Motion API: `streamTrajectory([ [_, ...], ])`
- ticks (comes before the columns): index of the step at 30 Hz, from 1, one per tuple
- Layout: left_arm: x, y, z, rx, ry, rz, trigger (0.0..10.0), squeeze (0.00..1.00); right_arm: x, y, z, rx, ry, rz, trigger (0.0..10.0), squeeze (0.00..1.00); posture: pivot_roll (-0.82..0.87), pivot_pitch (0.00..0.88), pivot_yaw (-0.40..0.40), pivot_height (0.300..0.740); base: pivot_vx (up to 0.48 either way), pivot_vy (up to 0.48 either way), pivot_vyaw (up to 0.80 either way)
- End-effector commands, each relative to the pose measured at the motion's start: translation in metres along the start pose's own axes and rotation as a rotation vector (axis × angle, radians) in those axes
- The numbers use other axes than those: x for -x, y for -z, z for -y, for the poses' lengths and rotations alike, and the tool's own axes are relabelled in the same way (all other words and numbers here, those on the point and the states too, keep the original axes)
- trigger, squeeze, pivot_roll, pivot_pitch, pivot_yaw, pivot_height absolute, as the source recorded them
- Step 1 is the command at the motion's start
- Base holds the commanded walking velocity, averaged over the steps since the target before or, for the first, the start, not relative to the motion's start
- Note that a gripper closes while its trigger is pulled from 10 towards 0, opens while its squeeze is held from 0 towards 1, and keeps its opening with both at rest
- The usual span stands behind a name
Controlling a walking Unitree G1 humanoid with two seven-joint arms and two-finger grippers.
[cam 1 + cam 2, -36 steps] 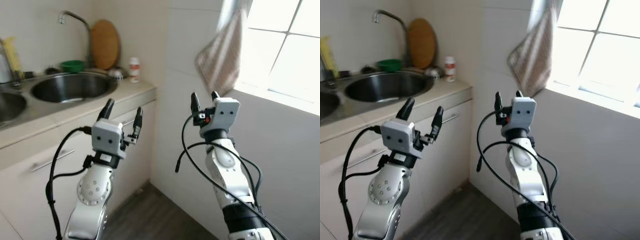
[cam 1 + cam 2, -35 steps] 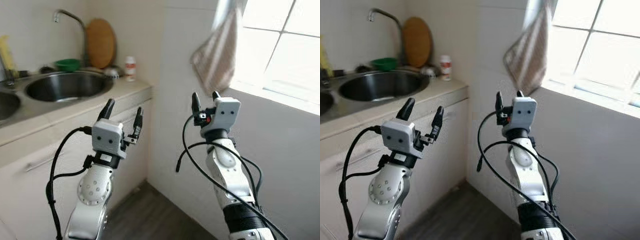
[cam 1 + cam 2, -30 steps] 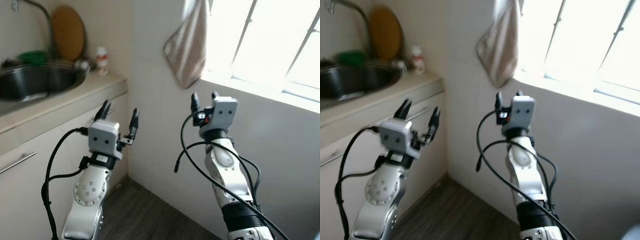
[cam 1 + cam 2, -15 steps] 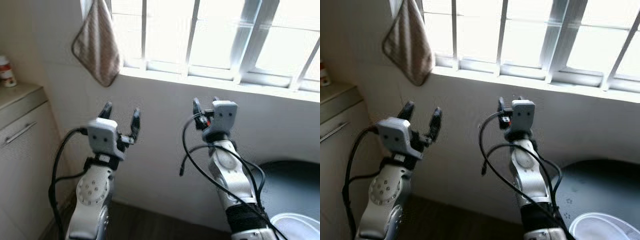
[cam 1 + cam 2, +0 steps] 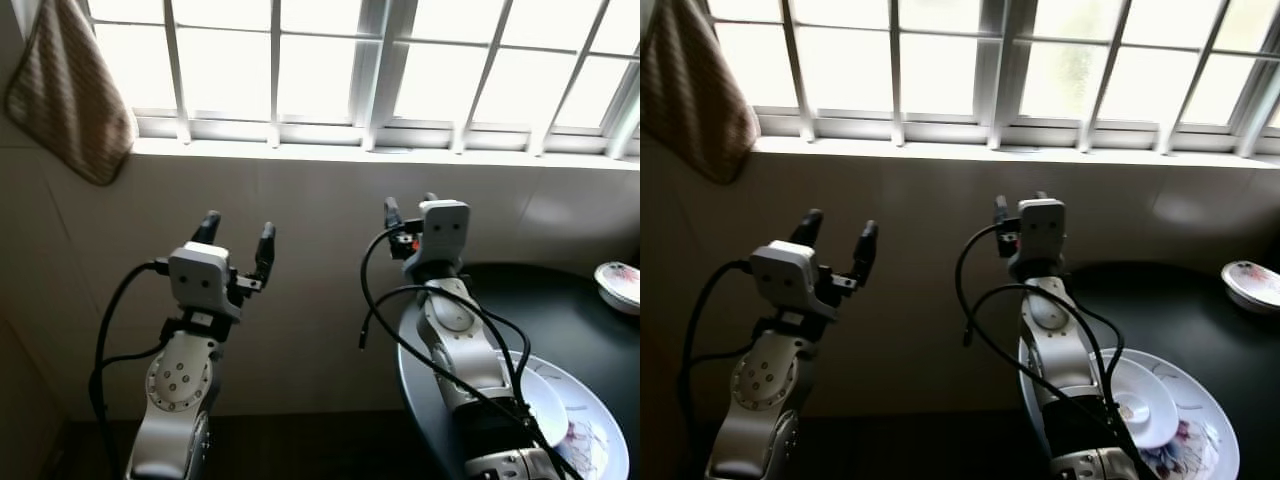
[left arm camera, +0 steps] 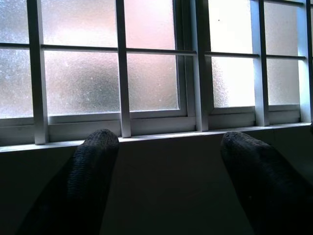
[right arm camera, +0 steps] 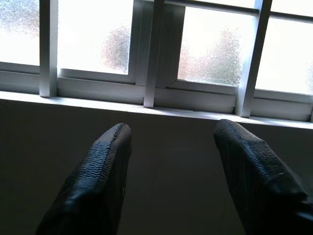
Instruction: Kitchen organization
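Both arms are held up in front of a wall under a big window (image 5: 320, 70) that runs across the top of the frame. The left gripper (image 5: 236, 232) is at the middle left, pointing up at the wall, and its two black fingers (image 6: 93, 171) are wide apart with nothing between them. The right gripper (image 5: 408, 210) is in the middle of the frame, also pointing up. Its fingers (image 7: 105, 171) are apart too and hold nothing.

A brown striped towel (image 5: 65, 100) hangs in the upper left corner beside the window.

A round black table (image 5: 570, 310) sits at the lower right, just behind the right arm. On it, at the bottom right, lies a big white plate (image 5: 1200, 440) with a flower print, and a smaller white bowl (image 5: 1145, 400) sits on that plate. Another small dish (image 5: 620, 285) rests at the far right edge of the table, well apart from the plate.

The floor (image 5: 300, 445) at the bottom is dark.
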State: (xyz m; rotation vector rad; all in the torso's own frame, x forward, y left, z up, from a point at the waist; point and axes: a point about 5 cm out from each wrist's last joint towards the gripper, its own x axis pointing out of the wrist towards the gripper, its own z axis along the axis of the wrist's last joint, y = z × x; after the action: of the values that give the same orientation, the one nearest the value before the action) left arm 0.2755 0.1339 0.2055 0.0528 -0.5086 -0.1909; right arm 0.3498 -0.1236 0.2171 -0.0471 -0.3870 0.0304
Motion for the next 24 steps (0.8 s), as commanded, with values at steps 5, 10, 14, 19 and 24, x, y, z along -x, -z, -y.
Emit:
streamTrajectory([
  [5,-0.0012,0.0003,0.0045,0.014,0.018,0.0,10.0,0.0,-0.0021,0.0024,0.0049,0.001,0.023,-0.026,10.0,0.0,0.12,0.0,-0.059,0.74,0.0,0.0,-0.8],
  [10,-0.001,0.0016,0.0041,0.035,0.015,-0.015,10.0,0.0,-0.0012,0.0031,0.0036,0.013,0.013,-0.029,10.0,0.0,0.12,0.0,-0.057,0.74,0.0,0.105,-0.8],
  [14,-0.0017,0.0043,0.0041,0.072,0.013,-0.038,10.0,0.0,-0.0012,0.0032,0.0035,0.021,0.008,-0.028,10.0,0.0,0.12,0.0,-0.057,0.74,0.0,0.467,-0.8],
  [19,-0.0022,0.0018,0.0045,0.068,0.016,-0.016,10.0,0.0,-0.0017,0.0019,0.0028,0.04,-0.004,-0.023,10.0,0.0,0.11,0.0,-0.055,0.74,0.0,0.469,-0.64],
  [24,-0.0022,0.0016,0.0044,0.048,0.018,-0.018,10.0,0.0,0.0007,0.0049,-0.0004,0.105,-0.026,-0.036,10.0,0.0,0.11,0.0,-0.056,0.74,0.0,0.094,0.0],
])
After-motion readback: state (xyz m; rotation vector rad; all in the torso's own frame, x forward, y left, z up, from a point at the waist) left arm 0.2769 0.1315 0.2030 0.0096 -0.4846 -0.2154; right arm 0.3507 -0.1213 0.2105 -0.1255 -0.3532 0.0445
